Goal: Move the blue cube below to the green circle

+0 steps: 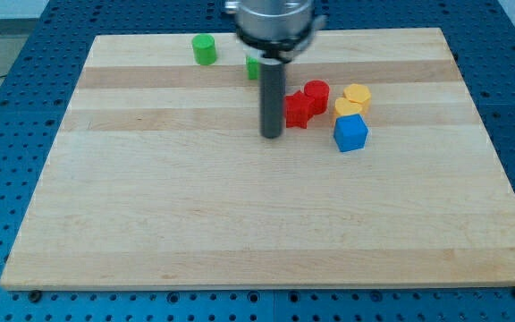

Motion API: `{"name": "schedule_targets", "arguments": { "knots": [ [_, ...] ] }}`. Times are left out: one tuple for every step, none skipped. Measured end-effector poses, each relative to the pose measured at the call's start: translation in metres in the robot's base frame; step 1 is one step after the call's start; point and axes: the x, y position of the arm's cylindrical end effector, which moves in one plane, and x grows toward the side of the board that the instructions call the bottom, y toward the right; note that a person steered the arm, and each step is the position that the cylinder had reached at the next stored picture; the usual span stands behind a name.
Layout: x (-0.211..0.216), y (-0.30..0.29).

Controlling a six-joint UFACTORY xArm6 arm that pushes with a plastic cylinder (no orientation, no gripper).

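Worktop [150,224]: one pale wooden board on a blue perforated base. All four edges show. The whole lower half and the view's left side lie bare; the blocks sit in the upper part, none touching an edge.

Arm: one, entering from the view's top centre, ending in a dark rod [272,98]. The tool is a plain rod with nothing to open or close, and it holds nothing. My tip [272,137] rests on the board just left of the red blocks, well left of the blue cube.

Blocks, seven counted:
- Blue cube [350,132]: one, lowest of the cluster at right of centre, just below the yellow pair, with open board below it and to its right.
- Red: two, a cylinder [316,94] and an irregular piece [298,111] beside it, the latter just right of the rod.
- Yellow: two, one [358,94] above the other [348,108], close together, shapes unclear.
- Green: two. A cylinder [205,49] near the top edge, left of the arm, well apart from the blue cube. A second green block [252,67] mostly hidden behind the rod, shape not made out.
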Motion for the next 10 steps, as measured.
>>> {"name": "schedule_targets", "arguments": {
  "knots": [
    [-0.010, 0.005],
    [-0.018, 0.037],
    [-0.006, 0.053],
    [0.060, 0.045],
    [0.088, 0.144],
    [0.061, 0.213],
    [0.030, 0.171],
    [0.006, 0.066],
    [-0.018, -0.018],
    [0.006, -0.038]
  ]
}}
